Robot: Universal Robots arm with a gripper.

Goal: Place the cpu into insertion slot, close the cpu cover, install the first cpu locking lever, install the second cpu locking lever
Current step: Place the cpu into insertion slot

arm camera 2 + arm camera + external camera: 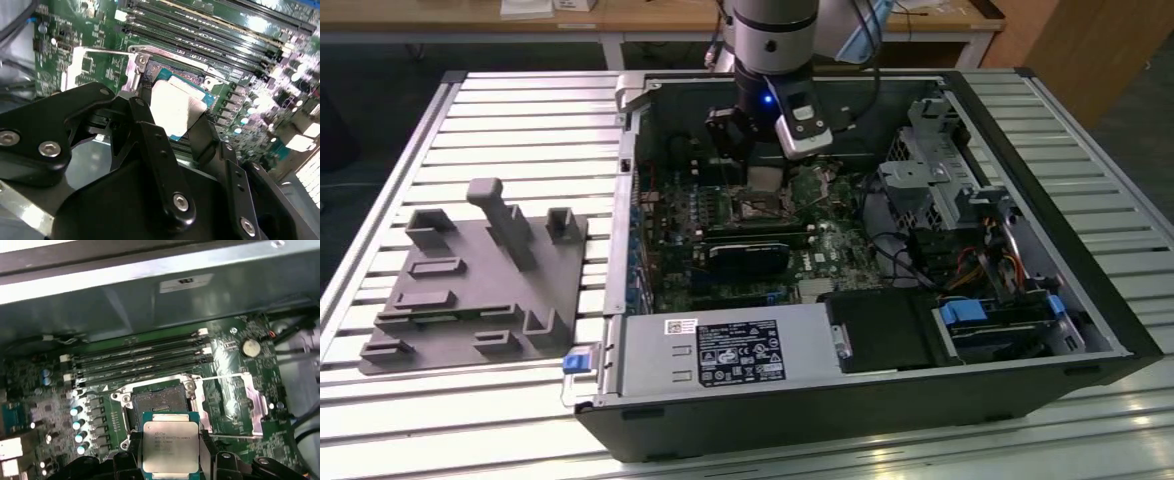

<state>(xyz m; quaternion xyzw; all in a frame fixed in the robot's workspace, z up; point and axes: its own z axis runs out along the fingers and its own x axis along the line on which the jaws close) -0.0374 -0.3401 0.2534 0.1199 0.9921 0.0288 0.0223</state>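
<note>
Placement of the chip is the step in hand, judging by how things lie. In the first wrist view the black two-fingered end effector [170, 452] is clenched on the cpu [170, 442], a small flat square chip with a dull silver-beige metal face. Its fingers [134, 454] pinch two opposite edges, which leaves the chip's underside free to meet the socket and keeps the metal face turned toward the wrist.

The insertion slot [157, 402], a small square socket with a dark centre and a silvery metal rim, sits bare on the green circuit board [235, 347]. The chip is just beside it and not yet seated. How high it hangs above the board cannot be told.

The cpu cover [256, 407], a thin square silvery metal frame with a square cut-out, lies swung back on the far side of its hinge. That is likely why the socket's mouth is unobstructed. Long narrow black memory slots [140, 357] run alongside the socket, apart from the chip.

In the exterior view the end effector [754, 178] reaches down in the upper middle of the frame. It is inside an open black computer case [854, 415] that rests on the slatted metal tabletop [520, 110]. A grey moulded fixture tray [467, 290] lies at the exterior view's left, well apart from the case.
</note>
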